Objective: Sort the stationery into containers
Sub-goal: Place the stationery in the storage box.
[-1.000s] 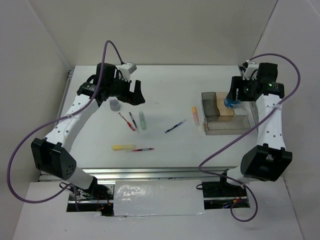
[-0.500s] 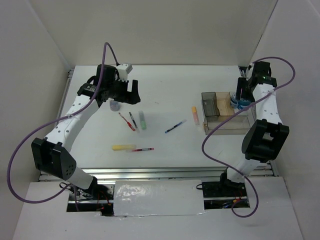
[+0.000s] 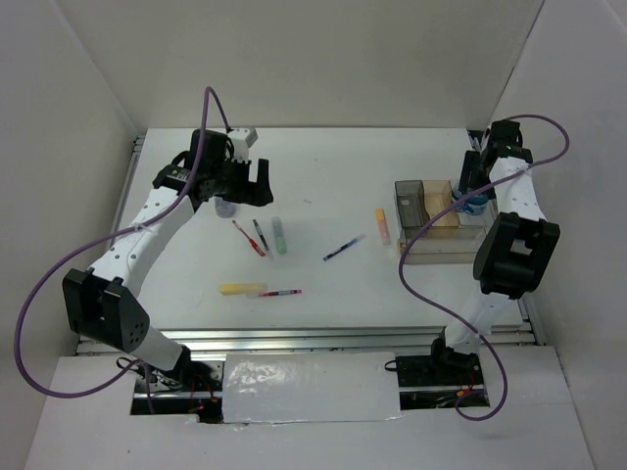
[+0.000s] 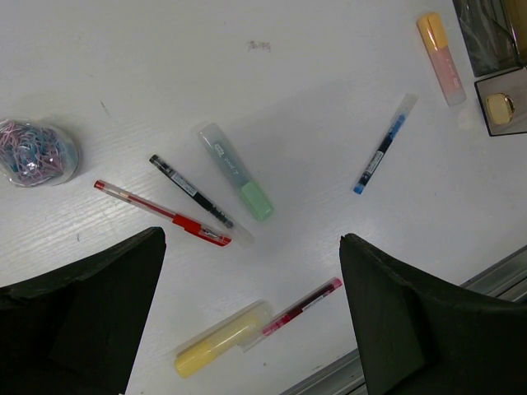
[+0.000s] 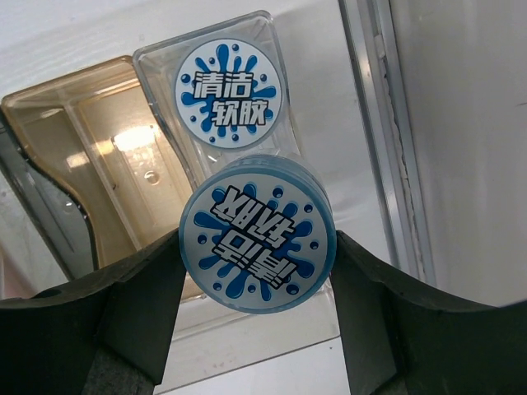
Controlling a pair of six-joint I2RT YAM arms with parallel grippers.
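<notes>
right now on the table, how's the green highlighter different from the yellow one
The green highlighter is pale green; the yellow highlighter is bright yellow. In the top view the green highlighter runs front to back; the yellow highlighter lies crosswise, closer to the near edge of the table. The green highlighter lies beside a dark pen; the yellow highlighter lies end to end with a reddish pen. Both are stubby, lying flat and unheld.

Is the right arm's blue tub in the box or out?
Out: the right fingers hold the blue tub above the box.
</notes>
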